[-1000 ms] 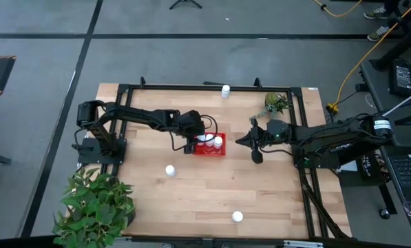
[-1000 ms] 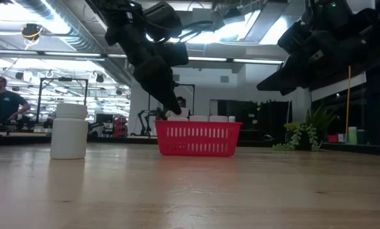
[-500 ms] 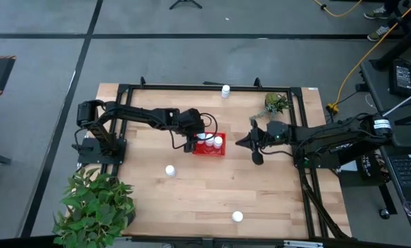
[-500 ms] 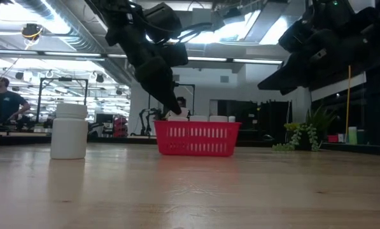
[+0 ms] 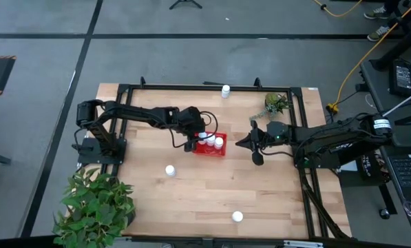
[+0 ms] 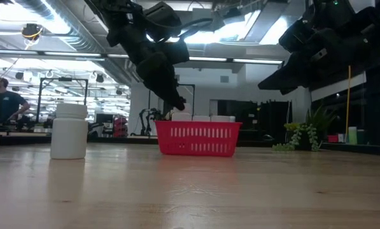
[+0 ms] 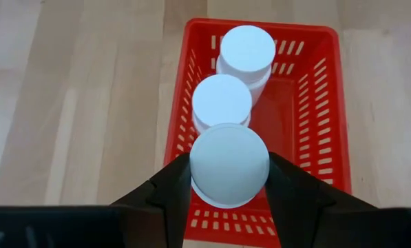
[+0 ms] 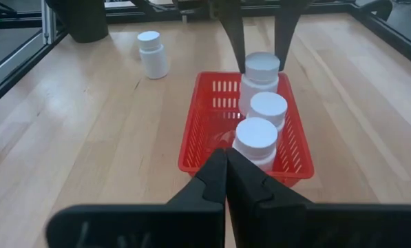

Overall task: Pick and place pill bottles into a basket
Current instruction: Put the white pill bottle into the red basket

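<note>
Wooden planks make up the table (image 5: 212,189) I am working over, with a black frame round its edge. Near the middle of it sits the red basket (image 5: 211,150), and I count three pill bottles in a row inside it: one at the end farthest from the left arm (image 7: 246,52), one in the middle (image 7: 222,100), and a third bottle (image 7: 228,165) at the near end, which my left gripper (image 7: 229,180) clamps by the cap between its two fingers. From the low view that gripper (image 6: 177,102) hangs just above the basket's rim (image 6: 198,125), so I cannot tell whether the held bottle touches the basket floor.

Three more bottles stand loose on the table, six in all: one (image 5: 170,170) toward the front-left of the basket, one (image 5: 237,217) near the front edge, and one (image 5: 225,90) at the back edge against the frame.

My right gripper (image 5: 254,142) waits well apart from the basket on its right side, fingers pressed together with nothing between them (image 8: 226,180).

One small potted plant (image 5: 276,103) sits near the back-right corner, and a larger leafy plant (image 5: 95,205) stands off the front-left corner. One person (image 6: 4,102) is visible far behind the table in the low view.
</note>
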`<act>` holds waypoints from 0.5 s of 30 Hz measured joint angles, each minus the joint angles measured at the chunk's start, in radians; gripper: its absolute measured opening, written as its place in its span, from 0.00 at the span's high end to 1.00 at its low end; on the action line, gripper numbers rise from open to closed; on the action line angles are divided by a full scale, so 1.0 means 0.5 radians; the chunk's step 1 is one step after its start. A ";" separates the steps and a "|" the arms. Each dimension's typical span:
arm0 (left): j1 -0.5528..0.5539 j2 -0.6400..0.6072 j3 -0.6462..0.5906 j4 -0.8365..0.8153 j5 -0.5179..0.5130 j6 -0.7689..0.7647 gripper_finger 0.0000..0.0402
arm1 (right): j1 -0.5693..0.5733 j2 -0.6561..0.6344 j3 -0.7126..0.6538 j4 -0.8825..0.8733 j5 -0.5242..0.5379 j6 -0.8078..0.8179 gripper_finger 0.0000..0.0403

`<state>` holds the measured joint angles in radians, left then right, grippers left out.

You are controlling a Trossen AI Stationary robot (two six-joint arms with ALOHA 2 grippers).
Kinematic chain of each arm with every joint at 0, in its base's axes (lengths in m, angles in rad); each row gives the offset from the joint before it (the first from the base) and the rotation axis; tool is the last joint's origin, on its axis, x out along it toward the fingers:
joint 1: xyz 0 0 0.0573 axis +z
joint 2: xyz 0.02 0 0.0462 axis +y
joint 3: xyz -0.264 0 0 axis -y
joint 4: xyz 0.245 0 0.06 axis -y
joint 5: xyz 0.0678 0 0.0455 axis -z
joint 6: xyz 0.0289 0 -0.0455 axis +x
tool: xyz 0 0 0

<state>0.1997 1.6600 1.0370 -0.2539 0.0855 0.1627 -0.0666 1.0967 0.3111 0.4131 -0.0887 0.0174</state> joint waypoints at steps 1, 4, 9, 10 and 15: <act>-0.001 0.000 0.000 -0.001 -0.002 0.000 0.62 | 0.000 0.000 0.000 0.000 0.000 0.001 0.99; 0.000 0.000 0.000 0.001 -0.012 0.009 0.61 | 0.000 0.000 0.000 0.000 0.000 0.007 0.99; 0.000 0.000 0.000 0.001 -0.016 0.010 0.62 | 0.000 0.000 0.000 0.000 0.000 0.008 0.99; -0.001 0.000 0.001 0.000 -0.016 0.008 0.62 | 0.000 0.000 0.000 0.001 0.000 0.007 0.99; -0.001 0.043 0.001 0.000 -0.023 -0.001 0.60 | 0.000 0.000 0.000 0.001 0.000 0.008 0.99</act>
<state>0.1993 1.6815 1.0374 -0.2537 0.0742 0.1621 -0.0666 1.0969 0.3111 0.4137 -0.0887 0.0212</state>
